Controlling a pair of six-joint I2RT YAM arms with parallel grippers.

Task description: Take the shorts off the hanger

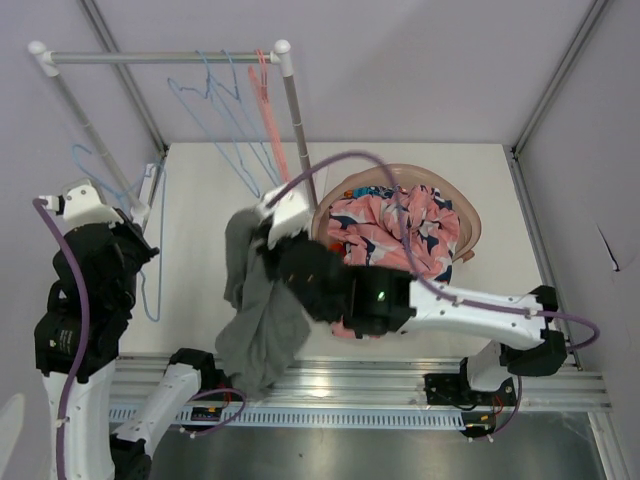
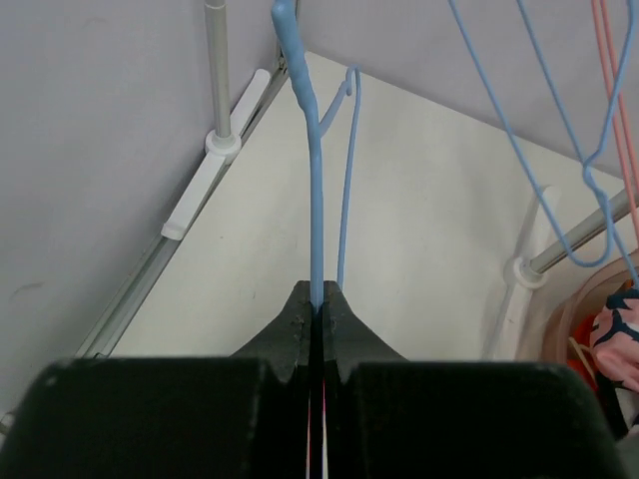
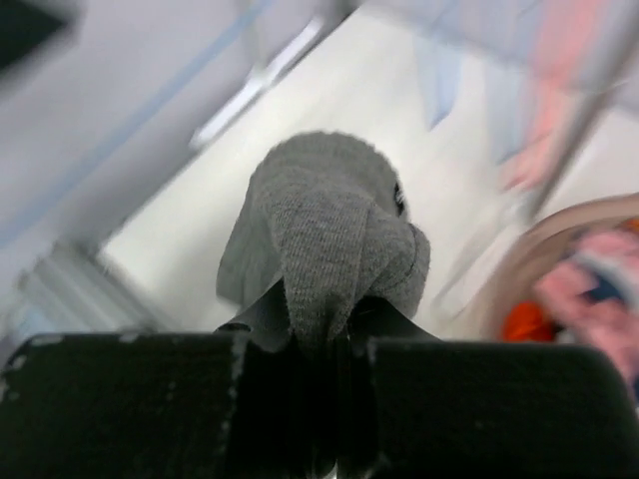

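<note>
The right gripper [image 3: 318, 324], just left of the laundry basket [image 1: 400, 167], was found clamped on the grey shorts [image 1: 262, 320]. These hung loose beneath it, apart from the hanger. Well to its left, the left gripper [image 2: 318, 311] was pinched tight on the blue hanger [image 2: 316, 200].

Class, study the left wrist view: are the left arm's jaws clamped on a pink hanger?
No, the left arm's jaws are shut on a blue hanger, whose thin stem rises straight up from between them.
</note>
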